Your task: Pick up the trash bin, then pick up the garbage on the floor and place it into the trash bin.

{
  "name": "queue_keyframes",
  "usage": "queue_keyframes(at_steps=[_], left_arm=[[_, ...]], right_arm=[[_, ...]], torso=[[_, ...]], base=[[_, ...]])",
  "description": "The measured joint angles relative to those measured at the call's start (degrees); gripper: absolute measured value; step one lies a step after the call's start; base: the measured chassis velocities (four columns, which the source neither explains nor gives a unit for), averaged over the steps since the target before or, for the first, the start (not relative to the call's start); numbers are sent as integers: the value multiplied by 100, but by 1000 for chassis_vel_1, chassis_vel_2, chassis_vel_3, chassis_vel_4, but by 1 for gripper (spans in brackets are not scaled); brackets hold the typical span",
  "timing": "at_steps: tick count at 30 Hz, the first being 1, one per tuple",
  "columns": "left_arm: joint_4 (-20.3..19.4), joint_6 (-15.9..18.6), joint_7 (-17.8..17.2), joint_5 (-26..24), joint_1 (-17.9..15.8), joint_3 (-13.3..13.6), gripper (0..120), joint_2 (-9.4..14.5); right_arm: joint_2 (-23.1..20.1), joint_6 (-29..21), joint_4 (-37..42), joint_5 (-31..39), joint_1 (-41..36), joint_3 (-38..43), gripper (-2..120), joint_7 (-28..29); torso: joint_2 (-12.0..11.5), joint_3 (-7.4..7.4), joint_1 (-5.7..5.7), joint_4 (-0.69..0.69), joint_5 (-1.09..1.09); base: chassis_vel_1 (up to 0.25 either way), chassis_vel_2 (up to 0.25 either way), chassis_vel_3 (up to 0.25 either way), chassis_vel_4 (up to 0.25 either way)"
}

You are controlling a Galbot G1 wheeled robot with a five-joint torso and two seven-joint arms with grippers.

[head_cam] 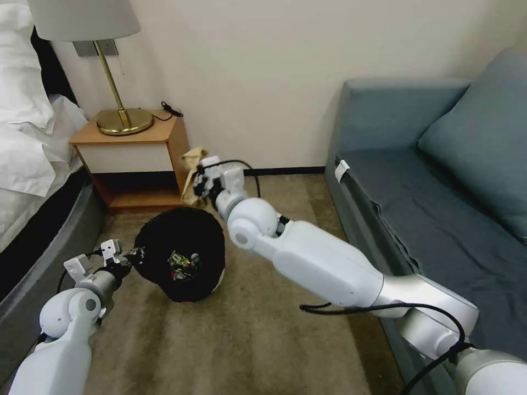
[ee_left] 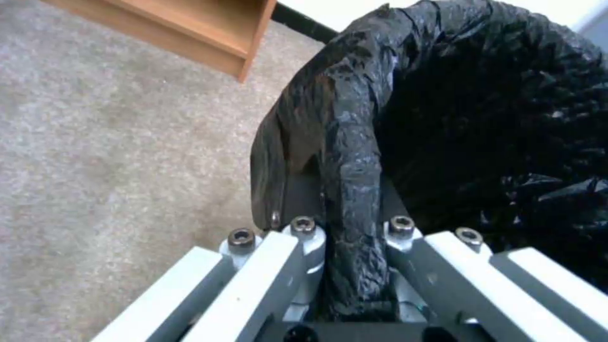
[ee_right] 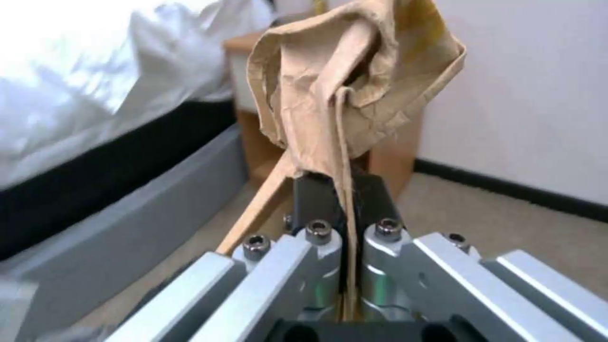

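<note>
The left hand (head_cam: 133,255) sits at the lower left of the head view, closed on the rim of the trash bin (head_cam: 181,252). In the left wrist view the fingers (ee_left: 304,247) pinch a fold of the black liner bag (ee_left: 355,156) over that rim. This grip on the left edge keeps the bin's mouth turned up and open toward the right arm, so that it can receive litter. Small coloured litter pieces (head_cam: 183,264) lie inside the bin, just left of centre in the frame.

The right hand (head_cam: 197,184) is at centre frame, above and just behind the bin. It is closed on a crumpled tan paper (head_cam: 192,164); in the right wrist view the paper (ee_right: 342,85) stands up from between the nearly shut fingers (ee_right: 320,256), held by a thin lower edge. Judging from this pose, the paper is in transit to the bin and not yet over its mouth.

The floor is beige carpet (head_cam: 230,340), with the bin at or just above it; contact cannot be confirmed. A wooden nightstand (head_cam: 132,159) carrying a brass lamp (head_cam: 118,93) stands at upper left, beside a bed with white linen (head_cam: 27,142) at the left edge. A blue-grey sofa (head_cam: 428,181) occupies the right side. A pale wall with a dark skirting strip (head_cam: 285,170) closes the background.
</note>
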Motion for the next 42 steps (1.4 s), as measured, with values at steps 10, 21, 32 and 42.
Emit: queue_keyframes(at_steps=[10,21,32,42], left_arm=[[-40,34,-18,-97,60,-14,4,-38],[-87,77,-59,-164,88,-58,4,-45],[-95,82,-68,-173,118,-95,4,-28],[-108,134,-230,-229,144,-119,4,0]], right_arm=[[11,62,-13,-344,-454,-306,0,-165],[27,63,-101,-705,-666,-424,25,-283],[10,9,-104,-803,-820,-415,63,-262],[-39,128,-42,-911,-893,-361,98,-234]], torso=[[0,0,0,0,0],[0,0,0,0,0],[0,0,0,0,0],[0,0,0,0,0]], base=[[0,0,0,0],[0,0,0,0],[0,0,0,0],[0,0,0,0]])
